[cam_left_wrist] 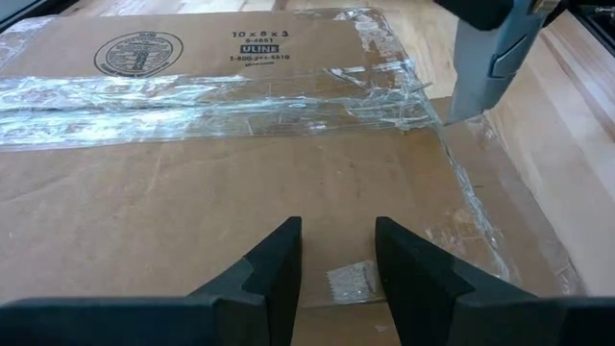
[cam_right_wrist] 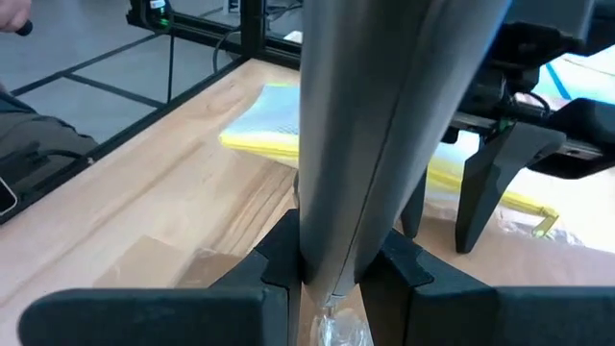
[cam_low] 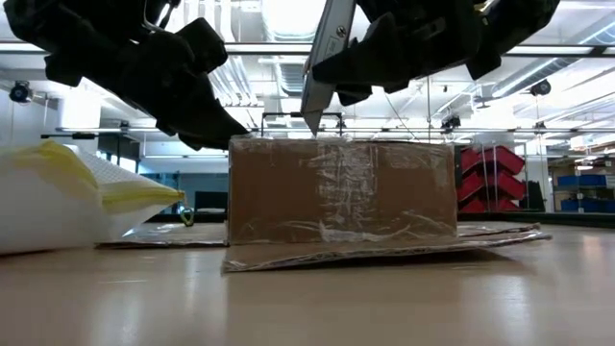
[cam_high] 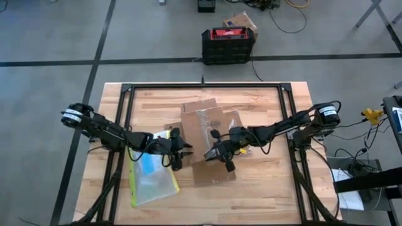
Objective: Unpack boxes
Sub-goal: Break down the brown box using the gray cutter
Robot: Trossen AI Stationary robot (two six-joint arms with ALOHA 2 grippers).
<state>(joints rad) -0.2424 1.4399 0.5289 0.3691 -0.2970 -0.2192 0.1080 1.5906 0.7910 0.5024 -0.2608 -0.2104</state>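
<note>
We note the carton is plain brown cardboard, crossed by shiny clear tape strips that wrinkle to silvery white. Its top carries black print: a round seal and small lettering. The bench is pale, honey-toned wood with a striped plank grain, framed in black. We see a clear pouch with yellow-green edge and a blue patch inside. Both arms are black with white bands near their bases; the left gripper has black fingers. The right gripper clamps a grey blade-like tool. Beyond, a black-and-red case sits on grey floor.
</note>
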